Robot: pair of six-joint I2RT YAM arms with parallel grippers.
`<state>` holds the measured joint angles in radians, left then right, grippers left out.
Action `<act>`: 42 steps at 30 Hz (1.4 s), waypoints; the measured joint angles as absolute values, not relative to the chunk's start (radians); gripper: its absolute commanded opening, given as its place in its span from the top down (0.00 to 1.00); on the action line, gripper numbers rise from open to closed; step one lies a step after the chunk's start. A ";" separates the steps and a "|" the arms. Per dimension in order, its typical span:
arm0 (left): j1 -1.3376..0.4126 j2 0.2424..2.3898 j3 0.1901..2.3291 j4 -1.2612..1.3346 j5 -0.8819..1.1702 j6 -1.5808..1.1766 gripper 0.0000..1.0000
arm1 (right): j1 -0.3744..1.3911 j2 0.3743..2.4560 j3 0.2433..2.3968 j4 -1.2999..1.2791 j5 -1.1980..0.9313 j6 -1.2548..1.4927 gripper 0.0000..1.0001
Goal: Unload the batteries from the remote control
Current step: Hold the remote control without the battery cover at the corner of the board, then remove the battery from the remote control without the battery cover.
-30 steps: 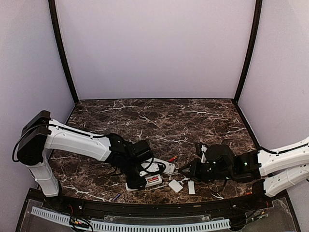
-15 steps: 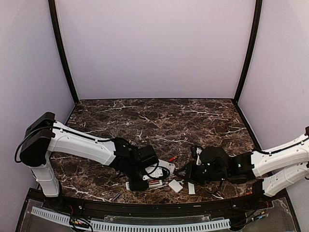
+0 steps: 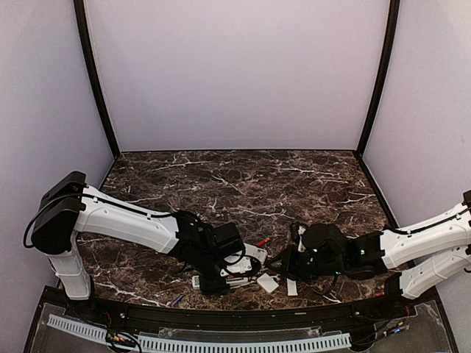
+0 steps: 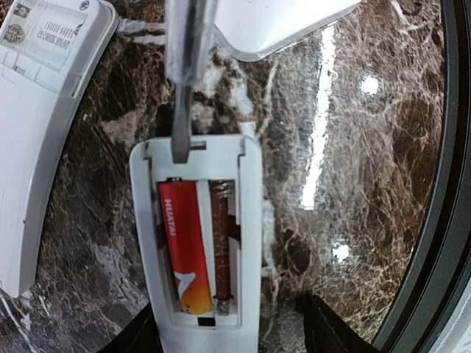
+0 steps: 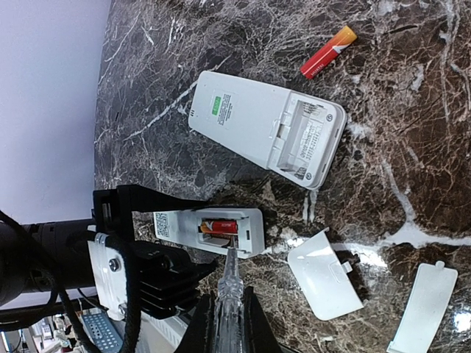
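A small white remote (image 4: 197, 243) lies back up with its compartment open. One red battery (image 4: 184, 250) sits in the left slot; the right slot is bare. My left gripper (image 4: 232, 334) is open and straddles the remote's near end, the left finger touching it, the right finger apart. My right gripper (image 5: 229, 331) is shut on a clear-handled screwdriver (image 5: 232, 290) whose tip rests at the compartment's end (image 4: 180, 143). A loose red battery (image 5: 327, 51) lies on the table. A bluish battery (image 3: 177, 299) lies at the near edge.
A larger white remote (image 5: 268, 129) lies back up with its compartment open and bare. Two white covers (image 5: 324, 273) (image 5: 423, 309) lie to the right of the small remote. The table's black front rim (image 4: 441, 220) is close by.
My right gripper has barely moved, and the screwdriver's tip is at the small remote. My left gripper has shifted slightly right and nearer over the remote.
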<state>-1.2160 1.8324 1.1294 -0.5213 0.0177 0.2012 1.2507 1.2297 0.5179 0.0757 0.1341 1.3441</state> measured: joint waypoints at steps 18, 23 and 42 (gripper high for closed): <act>-1.201 1.830 1.127 -0.519 0.020 0.224 0.61 | 1.251 1.245 0.524 0.061 0.135 1.355 1.00; -1.200 1.829 1.125 -0.515 0.023 0.226 0.63 | 1.251 1.253 0.526 0.071 0.136 1.356 1.00; -1.198 1.829 1.124 -0.514 0.025 0.226 0.70 | 1.251 1.304 0.539 0.112 0.119 1.356 1.00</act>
<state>-1.1980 1.8286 1.1244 -0.5144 0.0254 0.2256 1.2507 1.3037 0.5388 0.1123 0.1192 1.3563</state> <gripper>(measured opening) 0.370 0.090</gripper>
